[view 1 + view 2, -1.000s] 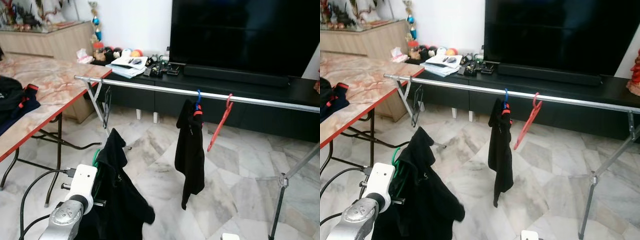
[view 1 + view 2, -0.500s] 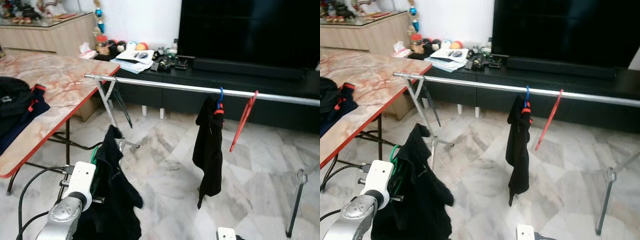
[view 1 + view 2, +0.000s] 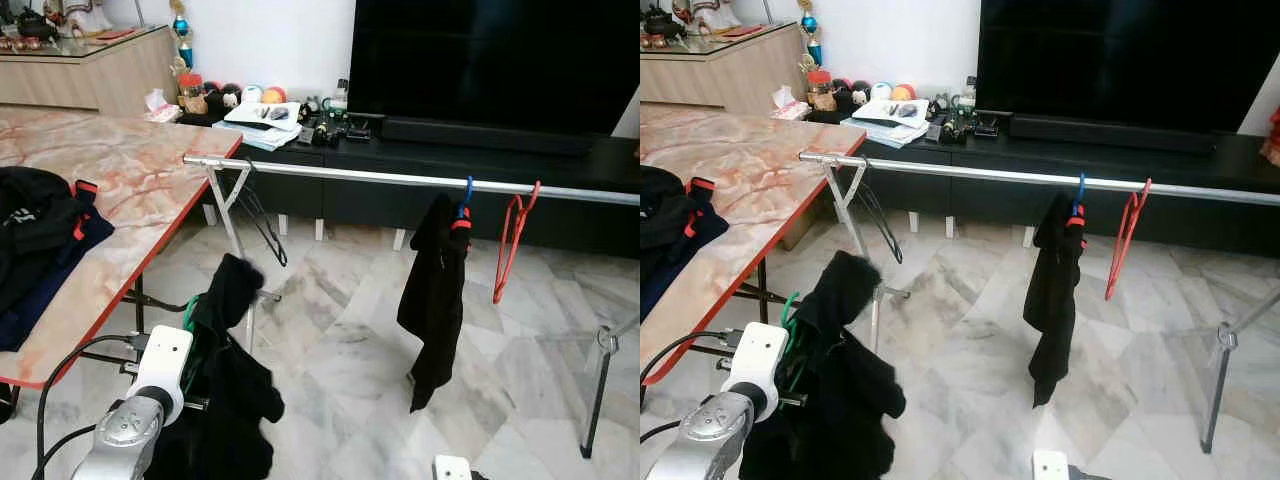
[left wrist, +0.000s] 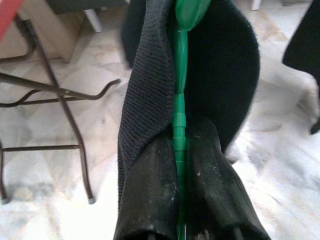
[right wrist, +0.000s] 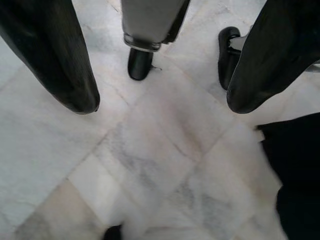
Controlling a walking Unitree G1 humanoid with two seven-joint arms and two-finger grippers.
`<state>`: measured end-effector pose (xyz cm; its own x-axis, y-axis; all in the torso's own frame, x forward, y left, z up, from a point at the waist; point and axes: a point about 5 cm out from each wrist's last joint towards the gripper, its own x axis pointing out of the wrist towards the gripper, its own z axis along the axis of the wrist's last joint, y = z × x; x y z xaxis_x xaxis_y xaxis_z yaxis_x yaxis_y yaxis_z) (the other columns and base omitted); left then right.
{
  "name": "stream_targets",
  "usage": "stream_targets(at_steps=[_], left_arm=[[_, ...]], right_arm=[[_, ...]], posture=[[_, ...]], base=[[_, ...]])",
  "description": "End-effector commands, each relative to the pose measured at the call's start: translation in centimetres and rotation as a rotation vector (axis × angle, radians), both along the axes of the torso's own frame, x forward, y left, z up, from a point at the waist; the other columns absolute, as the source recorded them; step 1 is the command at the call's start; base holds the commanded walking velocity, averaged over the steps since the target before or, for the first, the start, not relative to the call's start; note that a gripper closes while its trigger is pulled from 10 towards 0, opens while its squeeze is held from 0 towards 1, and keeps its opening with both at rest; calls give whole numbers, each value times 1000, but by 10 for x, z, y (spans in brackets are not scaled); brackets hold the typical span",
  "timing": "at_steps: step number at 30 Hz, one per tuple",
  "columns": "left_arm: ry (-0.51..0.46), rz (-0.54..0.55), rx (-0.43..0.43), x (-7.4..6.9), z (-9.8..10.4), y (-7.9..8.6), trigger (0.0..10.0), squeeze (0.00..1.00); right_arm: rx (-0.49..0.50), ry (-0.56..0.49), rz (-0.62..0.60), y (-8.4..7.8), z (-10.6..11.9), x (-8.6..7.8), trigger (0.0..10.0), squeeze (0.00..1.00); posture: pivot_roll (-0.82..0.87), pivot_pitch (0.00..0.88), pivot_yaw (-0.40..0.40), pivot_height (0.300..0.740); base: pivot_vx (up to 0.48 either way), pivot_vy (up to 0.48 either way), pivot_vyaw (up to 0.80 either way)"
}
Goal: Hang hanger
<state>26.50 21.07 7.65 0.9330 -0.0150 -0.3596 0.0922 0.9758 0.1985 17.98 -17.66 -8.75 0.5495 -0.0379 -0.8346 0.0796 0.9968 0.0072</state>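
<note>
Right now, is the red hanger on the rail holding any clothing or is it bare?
Bare. The red hanger hangs from the rail with nothing on it, beside the black garment on the blue hanger.

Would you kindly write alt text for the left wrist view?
The left hand is shut on a green hanger draped with a black garment, above a marble floor, with dark table legs to one side.

Head views bright, even daylight, fairly sharp. Soft sheen on marble floor (image 3: 350,350); TV (image 3: 490,60) near-black, detail lost. My left wrist view: floor blown out, fingers (image 4: 150,195) blurred close. Right wrist view soft, fingers (image 5: 55,55) out of focus.
</note>
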Motion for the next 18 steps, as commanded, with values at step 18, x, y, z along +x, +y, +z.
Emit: stream_targets(at_steps=[18], left_arm=[[-37, -40, -22, 1, 9, -7, 10000, 0]], right_arm=[[-3, -9, -28, -3, 0, -1, 10000, 0]], posture=[[182, 0, 9, 740]], base=[[-141, 0, -268]])
